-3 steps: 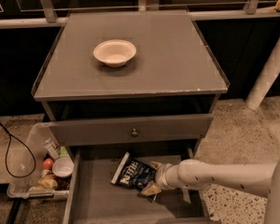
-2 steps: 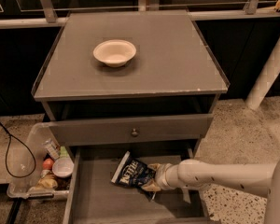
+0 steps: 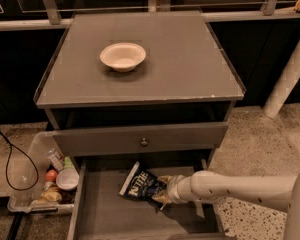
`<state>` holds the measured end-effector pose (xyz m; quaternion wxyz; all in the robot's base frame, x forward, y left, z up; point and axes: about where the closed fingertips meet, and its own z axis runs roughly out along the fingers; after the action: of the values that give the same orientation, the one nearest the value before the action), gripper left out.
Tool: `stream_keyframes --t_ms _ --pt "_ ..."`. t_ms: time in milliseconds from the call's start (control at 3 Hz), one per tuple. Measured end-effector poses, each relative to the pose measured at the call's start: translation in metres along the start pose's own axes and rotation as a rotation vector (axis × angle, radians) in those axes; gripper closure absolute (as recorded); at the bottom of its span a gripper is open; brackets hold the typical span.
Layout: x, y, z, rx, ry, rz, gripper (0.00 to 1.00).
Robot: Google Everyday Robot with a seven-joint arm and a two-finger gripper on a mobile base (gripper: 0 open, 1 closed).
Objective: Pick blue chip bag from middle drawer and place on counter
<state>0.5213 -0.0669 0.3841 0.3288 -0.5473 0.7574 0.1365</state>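
Wide shallow grey drawer [image 3: 102, 216]: its front is cut off by the bottom edge of my view, and its rear is tucked under the closed grey drawer front [image 3: 140, 140] above.
Dark navy crinkly snack bag [image 3: 139, 185]: the right end is covered, and the white lettering is too blurred for me to read.
Tan gripper [image 3: 162, 190]: low in the drawer, against the bag's right end. I can't make out how it meets the bag.
White tubular arm [image 3: 240, 188]: runs out of my view at the right edge.
Clear plastic bin [image 3: 35, 151]: the packets and cups inside are too small for me to name.
Black cable [image 3: 6, 160]: leaves at the left edge.
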Motion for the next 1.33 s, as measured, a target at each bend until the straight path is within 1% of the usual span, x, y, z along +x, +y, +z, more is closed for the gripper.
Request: stream_keyframes --t_ms 333,667,1000,1333 --pt "0.000 0.000 0.000 0.000 0.000 0.000 1.00" --pt "0.000 0.000 0.000 -0.001 0.000 0.000 1.00" --pt "-0.009 0.002 -0.019 -0.014 -0.028 -0.006 1.00" --pt "-0.030 0.000 -0.065 -0.014 -0.070 -0.019 1.00"
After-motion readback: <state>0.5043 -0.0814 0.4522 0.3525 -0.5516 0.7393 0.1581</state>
